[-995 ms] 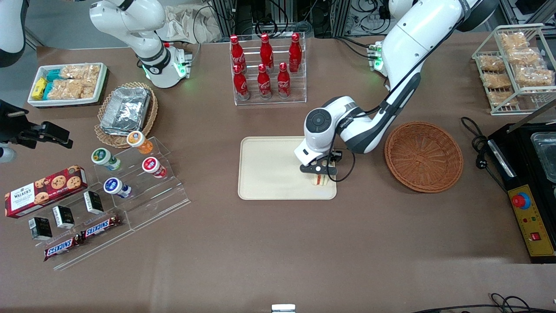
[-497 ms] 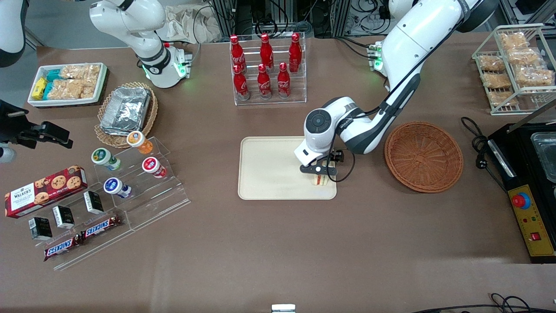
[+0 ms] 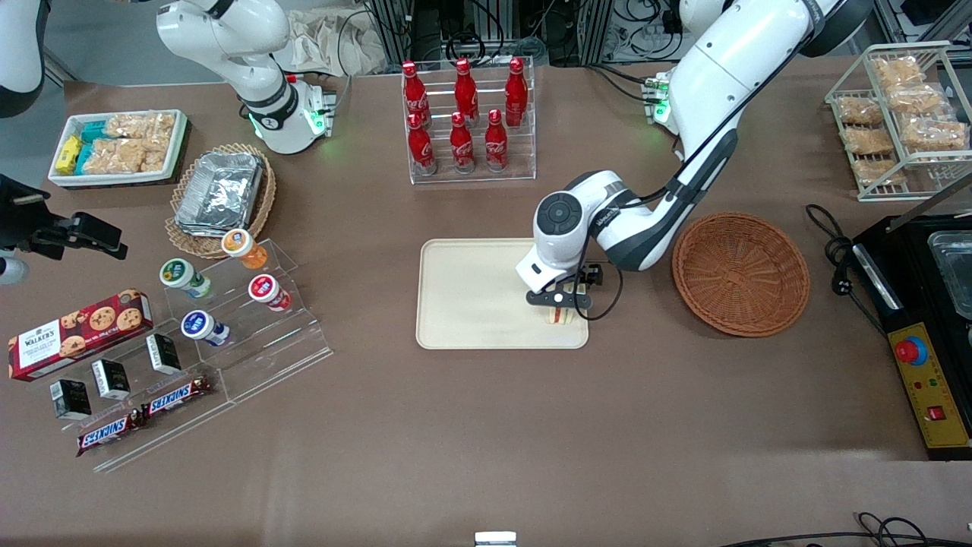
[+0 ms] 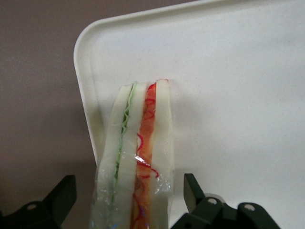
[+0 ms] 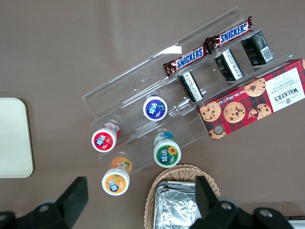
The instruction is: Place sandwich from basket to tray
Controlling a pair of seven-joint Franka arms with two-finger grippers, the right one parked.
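While the sandwich [image 3: 561,314] stands on edge on the tray [image 3: 471,296], near the tray's corner at about 4 o'clock from its centre in the front view, the gripper [image 3: 560,301] hangs directly over it. The wrist view shows the wedge [image 4: 137,162] resting on the cream surface close to the rounded rim [image 4: 86,95], its green and red filling lines running lengthwise. The two black fingers [image 4: 193,188] sit spread on either side of the bread, with visible gaps between each of them and the wrapped slices, so nothing is gripped. The basket [image 3: 740,273] lies on the worktop at 3 o'clock from the tray, apart from it, and shows no contents.

By the look of it, the placing step is at its end: the sandwich is set down and let go. What remains, in all likelihood, is a straight lift of the gripper clear of the wedge. That calls for care, since the slice balances on a narrow edge near the rim, and a finger brushing it sideways could tip it over or nudge it toward the edge.
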